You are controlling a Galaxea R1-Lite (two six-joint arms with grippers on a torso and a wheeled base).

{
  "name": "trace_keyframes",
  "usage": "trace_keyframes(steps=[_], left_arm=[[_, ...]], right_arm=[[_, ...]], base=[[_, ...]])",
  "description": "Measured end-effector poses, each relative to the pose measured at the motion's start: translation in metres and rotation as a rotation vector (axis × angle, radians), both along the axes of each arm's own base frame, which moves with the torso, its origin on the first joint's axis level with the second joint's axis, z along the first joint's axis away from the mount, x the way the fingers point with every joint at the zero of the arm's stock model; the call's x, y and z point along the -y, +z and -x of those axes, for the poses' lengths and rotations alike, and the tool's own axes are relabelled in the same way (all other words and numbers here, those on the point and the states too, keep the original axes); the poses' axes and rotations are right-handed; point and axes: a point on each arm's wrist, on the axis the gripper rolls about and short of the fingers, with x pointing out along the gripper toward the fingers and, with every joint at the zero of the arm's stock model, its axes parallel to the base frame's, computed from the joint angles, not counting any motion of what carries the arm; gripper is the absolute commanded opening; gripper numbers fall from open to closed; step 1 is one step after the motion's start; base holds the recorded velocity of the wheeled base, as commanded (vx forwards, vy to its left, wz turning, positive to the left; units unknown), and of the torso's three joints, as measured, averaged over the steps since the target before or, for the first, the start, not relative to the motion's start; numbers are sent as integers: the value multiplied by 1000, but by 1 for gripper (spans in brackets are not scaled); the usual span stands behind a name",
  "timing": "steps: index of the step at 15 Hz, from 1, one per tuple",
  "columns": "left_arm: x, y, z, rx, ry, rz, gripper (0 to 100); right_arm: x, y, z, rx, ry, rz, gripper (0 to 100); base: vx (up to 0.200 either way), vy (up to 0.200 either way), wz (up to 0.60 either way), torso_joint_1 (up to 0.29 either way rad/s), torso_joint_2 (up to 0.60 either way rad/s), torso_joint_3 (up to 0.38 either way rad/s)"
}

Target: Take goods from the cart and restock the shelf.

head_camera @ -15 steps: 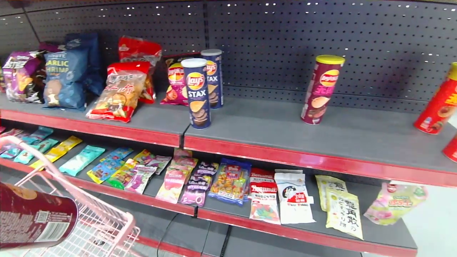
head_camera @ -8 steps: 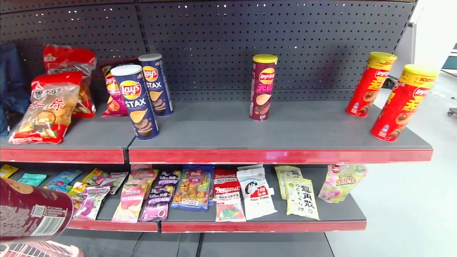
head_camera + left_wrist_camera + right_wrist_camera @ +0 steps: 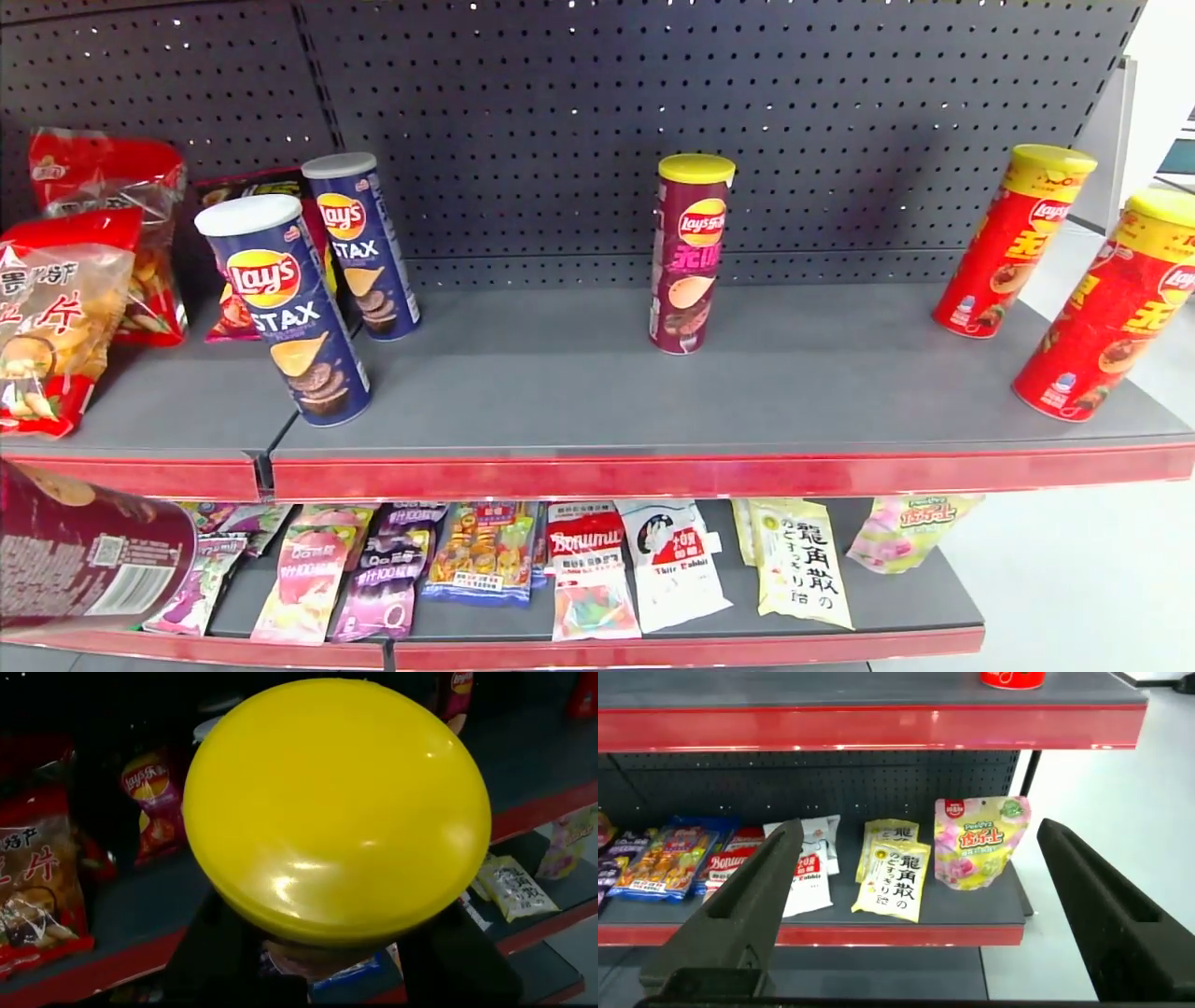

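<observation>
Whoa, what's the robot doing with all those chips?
It is restocking a snack shelf. Its left end effector grips a maroon chip can with a yellow lid, held low in front of the shelves, not yet placed. A matching maroon can stands on the upper shelf, between blue cans and red cans. The right end effector is open and empty, in front of the lower shelf of candy bags.

my head looks down on the upper shelf [image 3: 560, 392] and lower shelf [image 3: 896, 597]; my left wrist sits tight behind a yellow-lidded can [image 3: 336, 803]; my right wrist faces that lower shelf.
</observation>
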Motion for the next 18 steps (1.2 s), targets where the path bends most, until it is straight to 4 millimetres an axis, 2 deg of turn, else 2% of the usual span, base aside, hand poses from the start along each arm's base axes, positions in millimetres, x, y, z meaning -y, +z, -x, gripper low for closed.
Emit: trace_keyframes(steps=[12, 18], left_arm=[[1, -10, 11, 36, 0, -37, 0], [1, -33, 21, 34, 49, -33, 0]], right_arm=[[0, 0, 0, 0, 0, -1, 100], [0, 0, 0, -4, -1, -3, 100]], base=[[0, 0, 0, 154, -353, -202], [0, 0, 0, 56, -121, -67]])
